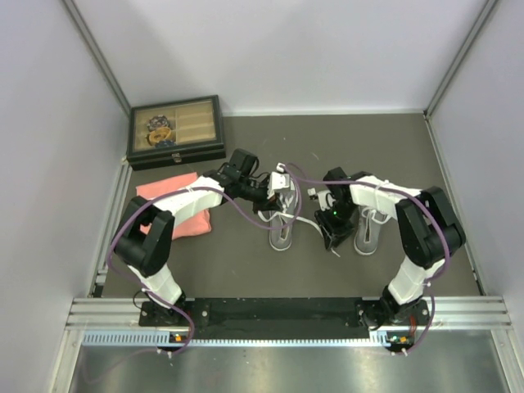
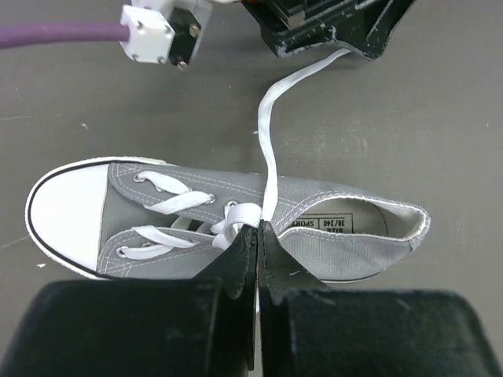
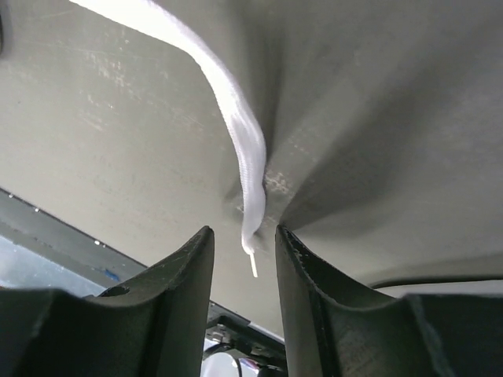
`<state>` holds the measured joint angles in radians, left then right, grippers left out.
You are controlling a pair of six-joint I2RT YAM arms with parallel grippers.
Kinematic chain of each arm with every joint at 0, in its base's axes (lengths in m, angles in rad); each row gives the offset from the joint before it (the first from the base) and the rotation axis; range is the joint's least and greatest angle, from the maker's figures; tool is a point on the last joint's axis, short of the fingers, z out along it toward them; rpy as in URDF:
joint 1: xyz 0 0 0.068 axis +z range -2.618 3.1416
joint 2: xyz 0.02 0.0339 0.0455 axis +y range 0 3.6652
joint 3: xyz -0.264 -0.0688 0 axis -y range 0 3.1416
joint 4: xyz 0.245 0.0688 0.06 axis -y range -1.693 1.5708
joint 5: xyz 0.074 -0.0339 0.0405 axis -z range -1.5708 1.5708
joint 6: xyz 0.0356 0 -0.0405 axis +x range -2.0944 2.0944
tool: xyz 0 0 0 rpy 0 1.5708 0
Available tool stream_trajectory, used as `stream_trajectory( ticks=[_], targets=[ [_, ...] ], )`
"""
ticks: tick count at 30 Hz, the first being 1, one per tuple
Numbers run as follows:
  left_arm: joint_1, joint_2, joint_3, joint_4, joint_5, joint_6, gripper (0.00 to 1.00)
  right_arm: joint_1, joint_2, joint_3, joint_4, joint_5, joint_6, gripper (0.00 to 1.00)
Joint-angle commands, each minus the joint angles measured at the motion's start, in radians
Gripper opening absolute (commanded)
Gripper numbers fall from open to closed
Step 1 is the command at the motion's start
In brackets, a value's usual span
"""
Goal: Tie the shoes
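Observation:
Two grey sneakers with white toe caps stand mid-table: the left shoe (image 1: 282, 232) and the right shoe (image 1: 368, 233). In the left wrist view the left shoe (image 2: 330, 236) lies toe to the left. My left gripper (image 2: 258, 229) is shut, its tips at the lace crossing on the tongue, apparently pinching the white lace (image 2: 269, 141). That lace runs across the table to my right gripper (image 2: 330, 31). In the right wrist view my right gripper (image 3: 244, 239) is open, and the lace end (image 3: 250, 212) with its tip hangs between the fingers, untouched.
A pink folded cloth (image 1: 176, 205) lies left of the shoes under the left arm. A dark box (image 1: 174, 131) with compartments stands at the back left. White walls close in the table's sides and back.

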<state>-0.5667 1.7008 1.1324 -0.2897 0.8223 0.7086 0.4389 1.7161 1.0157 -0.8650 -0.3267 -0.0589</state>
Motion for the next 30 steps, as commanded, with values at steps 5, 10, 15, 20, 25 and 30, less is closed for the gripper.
stream_trajectory(
  ticks=[5, 10, 15, 20, 25, 30],
  targets=[
    [-0.001, -0.046, -0.011, 0.038, 0.029, 0.008, 0.0, 0.08, 0.034, 0.026, 0.041, 0.1, 0.051, 0.25],
    [-0.001, -0.052, -0.017, 0.032, 0.041, 0.022, 0.0, 0.034, 0.019, 0.06, 0.023, 0.12, 0.073, 0.0],
    [-0.001, -0.066, -0.029, 0.03, 0.06, 0.049, 0.0, -0.045, -0.023, 0.203, 0.031, -0.006, 0.027, 0.0],
    [-0.002, -0.078, -0.04, 0.032, 0.069, 0.071, 0.0, -0.065, 0.02, 0.412, 0.04, -0.101, -0.002, 0.0],
    [-0.001, -0.093, -0.062, 0.06, 0.077, 0.086, 0.0, -0.046, 0.117, 0.581, 0.103, -0.227, 0.051, 0.0],
    [-0.004, -0.099, -0.062, 0.064, 0.087, 0.103, 0.0, 0.006, 0.178, 0.656, 0.233, -0.313, 0.152, 0.0]
  ],
)
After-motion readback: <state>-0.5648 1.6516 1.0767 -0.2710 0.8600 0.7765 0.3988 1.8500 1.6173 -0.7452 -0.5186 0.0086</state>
